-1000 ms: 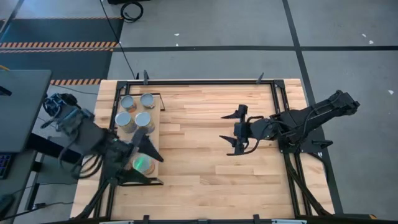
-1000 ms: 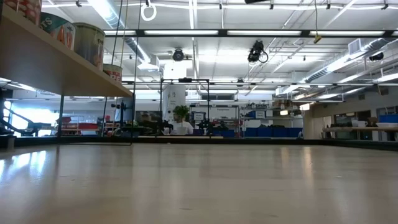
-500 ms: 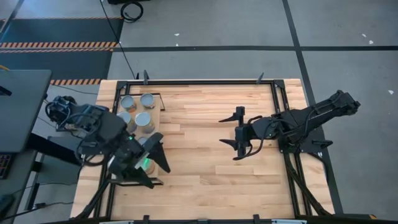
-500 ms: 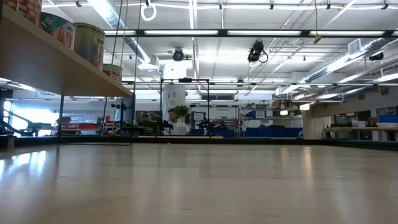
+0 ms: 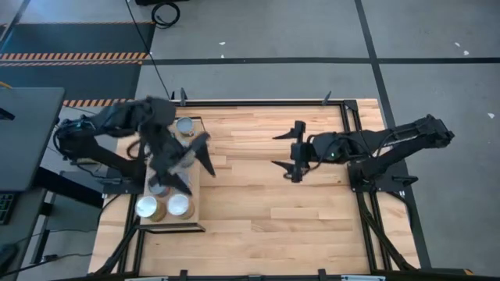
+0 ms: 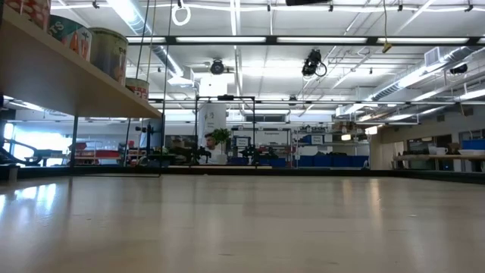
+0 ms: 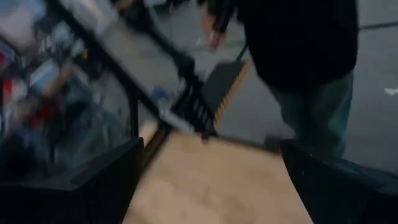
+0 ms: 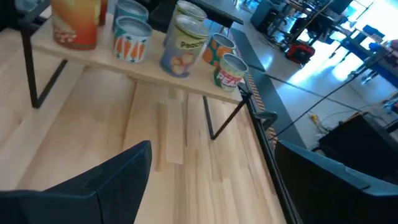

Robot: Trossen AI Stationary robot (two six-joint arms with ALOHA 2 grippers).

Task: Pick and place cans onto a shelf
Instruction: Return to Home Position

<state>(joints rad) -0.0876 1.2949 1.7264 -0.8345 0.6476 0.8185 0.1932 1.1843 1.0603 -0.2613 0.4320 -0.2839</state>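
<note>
Swung off two cans, now just beside left gripper; hovers over shelf, fingers spread, empty. Right gripper well apart, likewise released.

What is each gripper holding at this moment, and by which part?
Nothing is held. The left gripper, above the edge of the shelf, and the right gripper, over the middle of the table, both have open, empty jaws.

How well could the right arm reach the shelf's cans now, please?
Probably yes: bare tabletop separates the right tool from the shelf and cans, though the left tool hangs over its middle.
</note>
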